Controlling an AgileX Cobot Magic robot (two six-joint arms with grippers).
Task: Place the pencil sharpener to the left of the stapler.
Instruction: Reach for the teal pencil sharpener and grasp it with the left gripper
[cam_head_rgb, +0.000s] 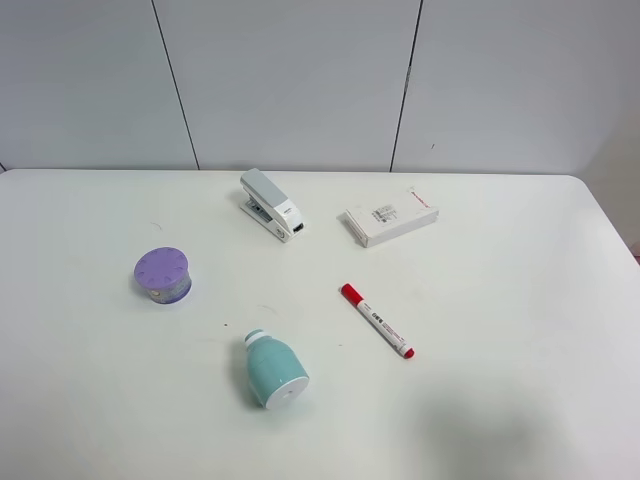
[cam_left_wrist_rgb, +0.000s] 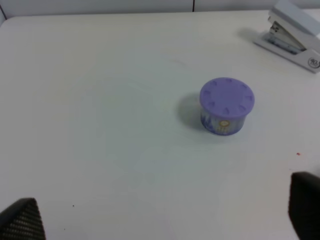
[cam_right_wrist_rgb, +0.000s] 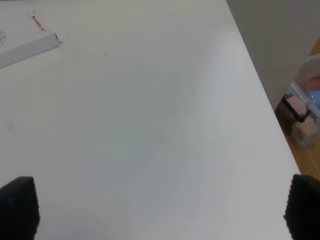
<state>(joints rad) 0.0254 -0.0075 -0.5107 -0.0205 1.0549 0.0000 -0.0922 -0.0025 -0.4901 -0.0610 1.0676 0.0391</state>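
The smooth white desk (cam_head_rgb: 520, 300) is carrying everything. A flat rectangular cardboard box (cam_head_rgb: 391, 221) is lying at the back, and the white and grey stapler (cam_head_rgb: 270, 204) with its long hinged arm is sitting to its left. A round purple puck (cam_head_rgb: 163, 275) is resting further left. The teal plastic pencil sharpener (cam_head_rgb: 272, 370) is lying on its side, well apart from the stapler, toward the front. A slim red marker (cam_head_rgb: 377, 320) is lying nearby. The dark left fingers (cam_left_wrist_rgb: 22, 222) and right fingers (cam_right_wrist_rgb: 17, 205) are standing wide apart, gripping nothing.
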